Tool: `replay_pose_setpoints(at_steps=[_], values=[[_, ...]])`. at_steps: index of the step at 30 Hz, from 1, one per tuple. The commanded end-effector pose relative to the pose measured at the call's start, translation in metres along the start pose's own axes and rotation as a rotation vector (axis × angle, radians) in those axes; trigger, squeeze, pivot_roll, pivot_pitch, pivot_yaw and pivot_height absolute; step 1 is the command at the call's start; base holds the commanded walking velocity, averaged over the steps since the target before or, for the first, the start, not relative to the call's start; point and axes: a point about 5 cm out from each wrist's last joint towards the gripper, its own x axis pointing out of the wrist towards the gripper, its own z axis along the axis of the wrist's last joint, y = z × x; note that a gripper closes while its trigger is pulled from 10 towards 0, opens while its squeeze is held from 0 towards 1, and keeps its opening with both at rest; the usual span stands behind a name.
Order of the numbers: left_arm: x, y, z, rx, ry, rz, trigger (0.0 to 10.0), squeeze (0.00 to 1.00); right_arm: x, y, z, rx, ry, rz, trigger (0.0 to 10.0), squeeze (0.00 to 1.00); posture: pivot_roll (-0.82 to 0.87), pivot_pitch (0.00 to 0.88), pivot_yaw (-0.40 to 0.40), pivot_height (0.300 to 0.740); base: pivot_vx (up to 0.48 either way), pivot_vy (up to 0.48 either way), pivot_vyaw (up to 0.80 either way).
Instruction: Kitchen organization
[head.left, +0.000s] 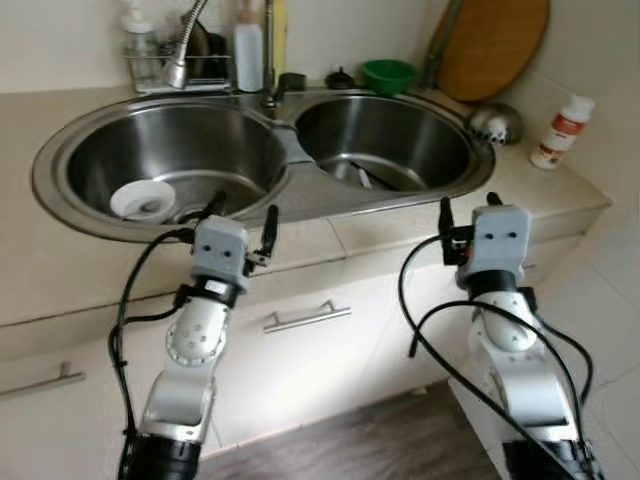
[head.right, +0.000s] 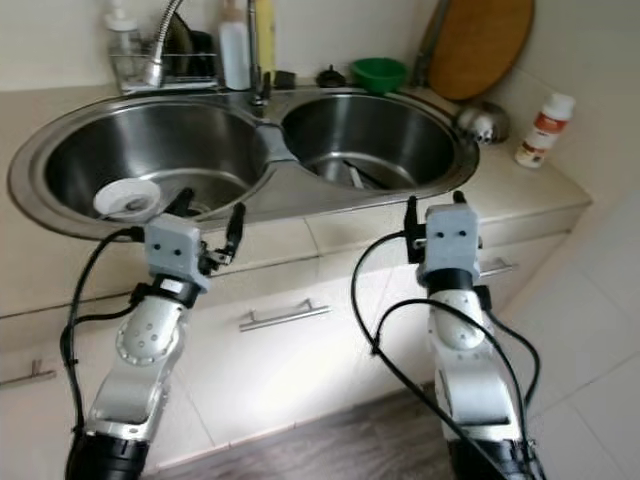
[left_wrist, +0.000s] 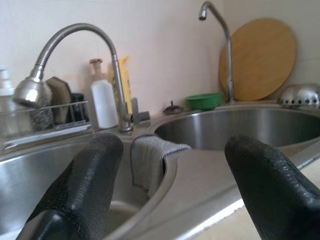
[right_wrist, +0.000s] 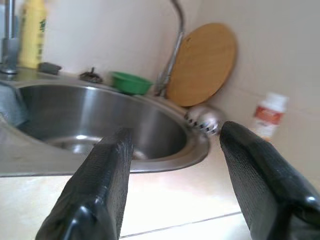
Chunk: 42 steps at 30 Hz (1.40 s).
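A steel double sink (head.left: 300, 205) is set in the beige counter before me. Its left basin holds a small white dish (head.left: 142, 199); utensils (head.left: 365, 176) lie in the right basin. A grey cloth (left_wrist: 150, 160) hangs over the divider between the basins. My left gripper (head.left: 242, 216) hovers open at the sink's front rim, near the white dish, with nothing between its fingers (left_wrist: 82, 190). My right gripper (head.left: 468, 208) is open and holds nothing, over the counter by the right basin's front corner.
A green bowl (head.left: 388, 75), a round wooden board (head.left: 490, 45) and a metal strainer (head.left: 495, 122) sit behind the right basin. A white bottle with an orange label (head.left: 562, 131) stands at the far right. A wire rack (head.left: 165, 70) with bottles stands at the back left beside a flexible tap (head.left: 185, 45). Cabinet handles (head.left: 305, 318) are below.
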Motion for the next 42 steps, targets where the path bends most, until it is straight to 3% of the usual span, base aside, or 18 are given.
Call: replay_pose_setpoints(at_steps=[1,42], values=[[0.0007,-0.0002,0.0014,-0.004,-0.007,0.002,10.0,0.00,-0.0004,-0.0024,0.0016,-0.001,-0.016,0.001,10.0,0.00,-0.03,0.000,-0.079,0.740,0.000,0.000,-0.80],[0.0012,-0.0056,0.0039,0.020,-0.038,-0.038,10.0,0.00,-0.0053,-0.0015,0.0033,-0.054,-0.057,-0.005,10.0,0.00,-0.04,0.000,-0.073,0.740,0.000,0.000,-0.80]])
